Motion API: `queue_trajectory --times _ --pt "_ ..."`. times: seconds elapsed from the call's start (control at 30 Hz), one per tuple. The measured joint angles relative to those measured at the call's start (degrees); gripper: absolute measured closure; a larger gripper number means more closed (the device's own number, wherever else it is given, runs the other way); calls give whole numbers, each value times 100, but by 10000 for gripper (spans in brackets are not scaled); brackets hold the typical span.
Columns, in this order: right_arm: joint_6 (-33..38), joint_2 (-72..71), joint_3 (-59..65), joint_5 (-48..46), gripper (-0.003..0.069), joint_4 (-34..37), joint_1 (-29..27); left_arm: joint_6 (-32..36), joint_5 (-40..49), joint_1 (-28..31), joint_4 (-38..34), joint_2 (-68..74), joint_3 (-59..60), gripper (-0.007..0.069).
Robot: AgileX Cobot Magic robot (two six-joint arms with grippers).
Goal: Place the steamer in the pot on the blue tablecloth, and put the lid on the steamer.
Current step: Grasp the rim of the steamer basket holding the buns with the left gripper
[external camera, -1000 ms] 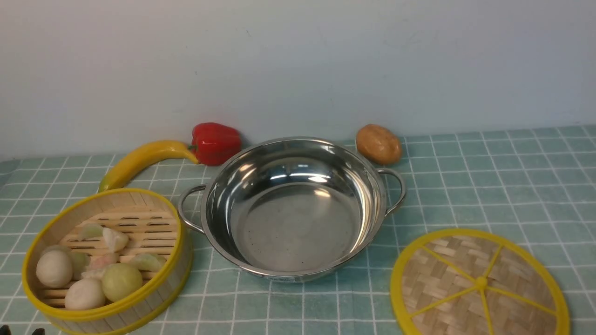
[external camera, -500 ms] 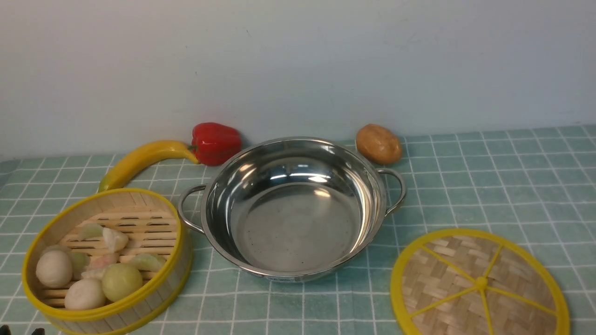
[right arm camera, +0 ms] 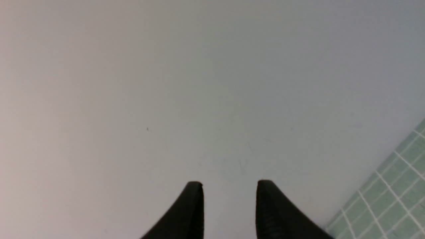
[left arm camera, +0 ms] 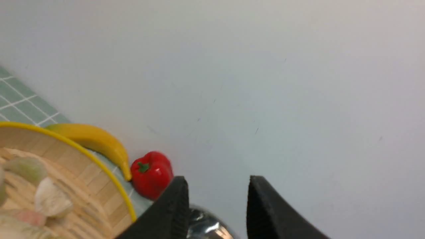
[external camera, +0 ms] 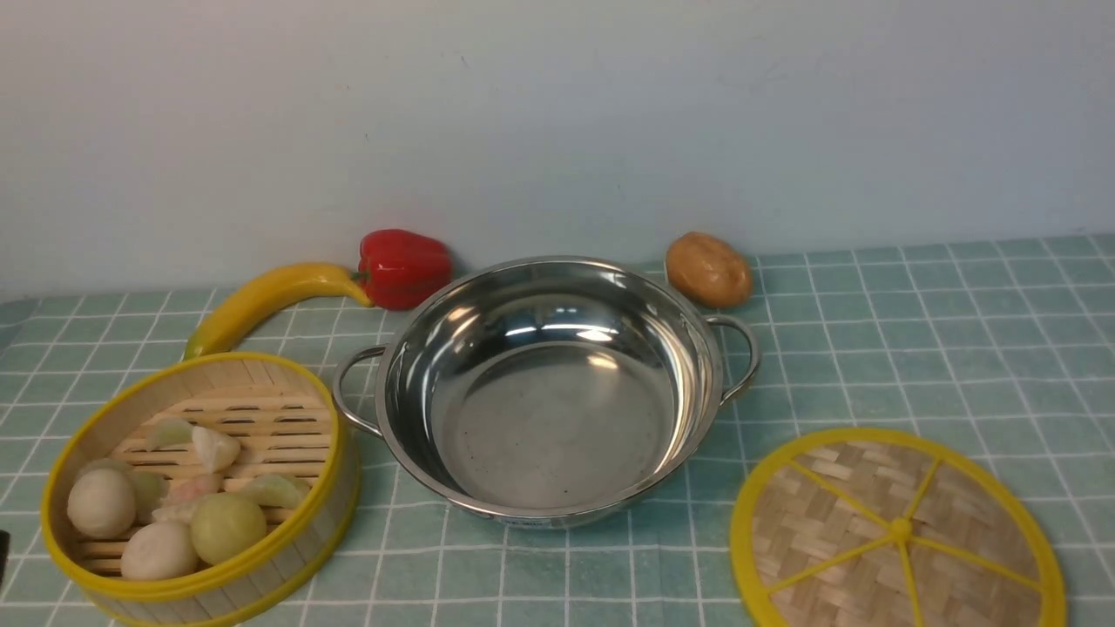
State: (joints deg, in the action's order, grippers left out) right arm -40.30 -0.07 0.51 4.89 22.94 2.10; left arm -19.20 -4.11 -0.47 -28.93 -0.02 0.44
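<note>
The bamboo steamer [external camera: 200,488] with yellow rims stands at the front left of the blue tablecloth [external camera: 915,348], with several dumplings and buns in it; it also shows in the left wrist view [left arm camera: 59,186]. The empty steel pot [external camera: 544,392] sits in the middle, right beside the steamer; its rim shows in the left wrist view [left arm camera: 206,225]. The woven lid [external camera: 897,531] lies flat at the front right. My left gripper [left arm camera: 217,181] is open and empty, beside the steamer. My right gripper [right arm camera: 229,184] is open and empty, facing the wall.
A yellow banana [external camera: 261,300] and a red bell pepper [external camera: 405,266] lie behind the steamer near the wall. A brown potato [external camera: 708,268] lies behind the pot's right handle. A grey wall [external camera: 557,122] bounds the back.
The dark tips of my left gripper at the front view's bottom left corner have moved; only a dark sliver shows at the left edge now. The objects have not moved.
</note>
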Motion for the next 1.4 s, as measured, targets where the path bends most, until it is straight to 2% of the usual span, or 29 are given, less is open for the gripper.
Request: queue_trajectory --times 0.07,0.17,0.2,0.27,0.3,0.37,0.4,0.47,0.5,0.53,0.57,0.63,0.67,0.7,0.73,0.8,0.83,0.87,0.9,0.97,1.07,1.13,1.2,1.23,1.4 --pt "-27 0 0 226 417 170 0 -34 -277 0 -116 0 0 382" --pt "-195 0 0 1081 417 182 0 -374 -1356 0 -172 0 -15 382" --pt "-195 0 0 1081 417 182 0 -429 -1427 0 -163 0 -20 382" --pt "-233 0 -119 1848 417 -300 0 -537 -2134 0 36 -6 -224 382" --pt "-232 0 -148 1890 417 -359 0 -525 -2179 0 108 -5 -259 382" --pt "-113 171 -793 2090 417 -1368 0 -42 -2205 0 596 -11 -960 382" --pt "-116 197 -859 2090 417 -1458 0 80 -2158 0 652 -11 -1025 382" --pt "-138 711 -1780 1513 417 -2615 0 969 -1221 0 795 204 -1927 382" --pt "-163 761 -1849 1367 417 -2701 0 1051 -1028 0 795 274 -1997 382" --pt "-344 1292 -2519 606 417 -3442 0 1836 -103 12 841 665 -2611 382" --pt "-453 1568 -2816 133 417 -3721 0 2099 283 46 861 864 -2926 382" --pt "-536 1838 -3080 -360 417 -3944 0 2356 729 109 894 1122 -3226 382" --pt "-587 2261 -3441 -1130 417 -4148 0 2586 1509 304 1038 1609 -3737 382" --pt "-587 2311 -3480 -1223 417 -4162 0 2593 1510 332 1060 1664 -3794 382" --pt "-506 2654 -3721 -1854 417 -4189 0 2524 2087 572 1345 2121 -4173 382" --pt "-151 3118 -3960 -2690 417 -4052 12 2181 2851 1040 1866 2648 -4703 382" --pt "180 3381 -4045 -3125 417 -3882 34 1751 3371 1381 2372 3054 -5006 382" --pt "242 3424 -4055 -3260 417 -3848 40 1751 3462 1439 2372 3054 -5055 382" --pt "709 3711 -4097 -3627 417 -3567 89 1106 4212 1936 3057 3569 -5411 382" --pt "1344 4051 -4104 -4081 417 -3131 161 626 5027 2523 3653 4055 -5716 382" --pt "2405 4602 -4104 -4584 417 -2294 238 411 5615 2975 4086 4727 -5842 382" --pt "2710 4764 -4104 -4667 417 -1997 241 466 5713 3064 4018 5045 -5848 382" --pt "3114 4987 -4108 -4759 417 -1601 245 820 5712 3096 3638 5497 -5849 382" --pt "3436 5157 -4108 -4839 417 -1301 245 1194 5687 3096 3308 5820 -5849 382" --pt "4160 5434 -4108 -4960 417 -727 245 2429 5566 3096 2301 7025 -5871 382"
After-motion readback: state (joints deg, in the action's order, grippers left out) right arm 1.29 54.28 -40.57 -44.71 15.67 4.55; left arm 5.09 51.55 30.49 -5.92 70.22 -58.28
